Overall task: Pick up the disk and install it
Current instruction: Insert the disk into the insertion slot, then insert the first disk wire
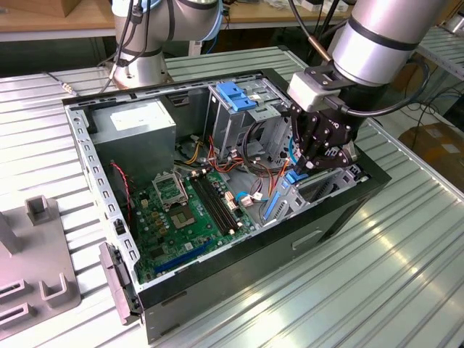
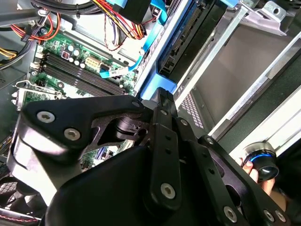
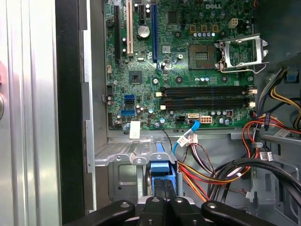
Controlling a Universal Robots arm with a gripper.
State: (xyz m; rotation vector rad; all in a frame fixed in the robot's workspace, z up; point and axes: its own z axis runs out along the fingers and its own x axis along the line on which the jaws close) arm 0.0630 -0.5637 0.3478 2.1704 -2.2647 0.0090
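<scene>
The disk (image 1: 293, 178) stands on edge in the bay at the open computer case's side, on the exterior view's right. Its dark casing (image 2: 186, 42) and blue side rail run along the metal bay wall. In the first wrist view its blue end (image 3: 162, 169) sits just ahead of my fingertips. My black gripper (image 1: 304, 168) hangs over that bay from above. Its two fingers are shut together with their tips against the blue end of the disk (image 3: 163, 186). In the second wrist view the shut fingers (image 2: 162, 94) meet the blue rail.
The case (image 1: 239, 261) lies open on a ribbed metal table. Inside are the green motherboard (image 1: 185, 210), a grey power-supply box (image 1: 138, 127), a metal drive cage with a blue handle (image 1: 235, 98) and loose coloured cables (image 3: 211, 174). A grey fixture (image 1: 36, 272) sits at the exterior view's left.
</scene>
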